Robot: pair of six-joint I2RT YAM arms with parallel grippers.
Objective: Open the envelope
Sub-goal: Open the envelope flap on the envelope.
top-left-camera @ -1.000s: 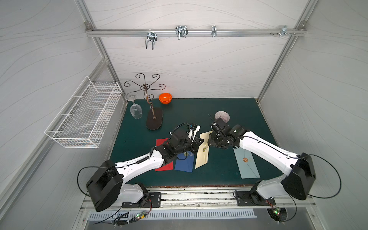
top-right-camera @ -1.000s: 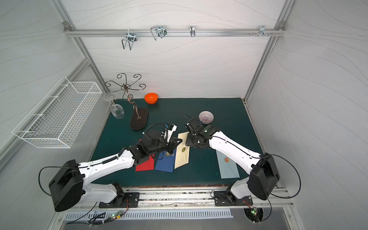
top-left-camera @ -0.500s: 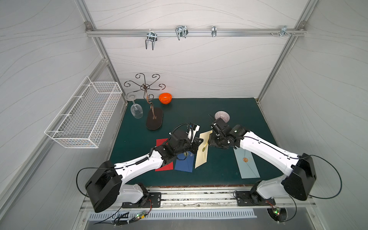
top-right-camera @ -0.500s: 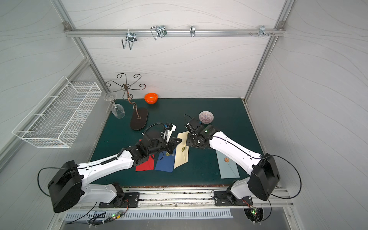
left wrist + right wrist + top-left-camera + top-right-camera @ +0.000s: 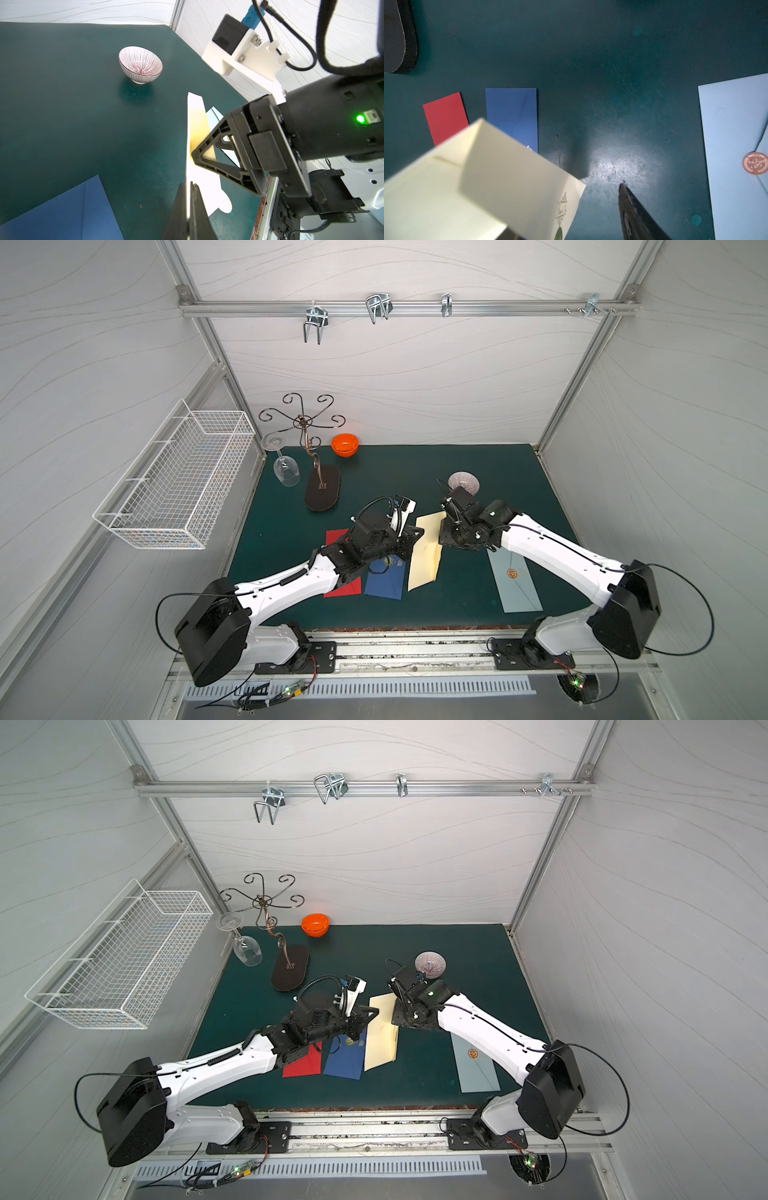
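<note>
A cream envelope (image 5: 426, 549) (image 5: 380, 1033) is lifted off the green mat between the two arms, one long edge up. My left gripper (image 5: 417, 533) (image 5: 190, 187) is shut on that edge. In the left wrist view the envelope (image 5: 196, 116) stands on edge, and a black finger (image 5: 207, 153) of my right gripper presses against its face. My right gripper (image 5: 444, 531) (image 5: 579, 193) is open. In the right wrist view the envelope's flap (image 5: 512, 170) is raised and folded back and covers one finger. The other finger (image 5: 633, 209) stands free over the mat.
A dark blue envelope (image 5: 384, 578) and a red envelope (image 5: 340, 587) lie under the left arm. A pale blue envelope with a wax seal (image 5: 515, 583) lies under the right arm. A striped bowl (image 5: 464, 482), an orange bowl (image 5: 345, 445), a glass rack (image 5: 322, 489) and a wine glass (image 5: 286, 470) stand behind.
</note>
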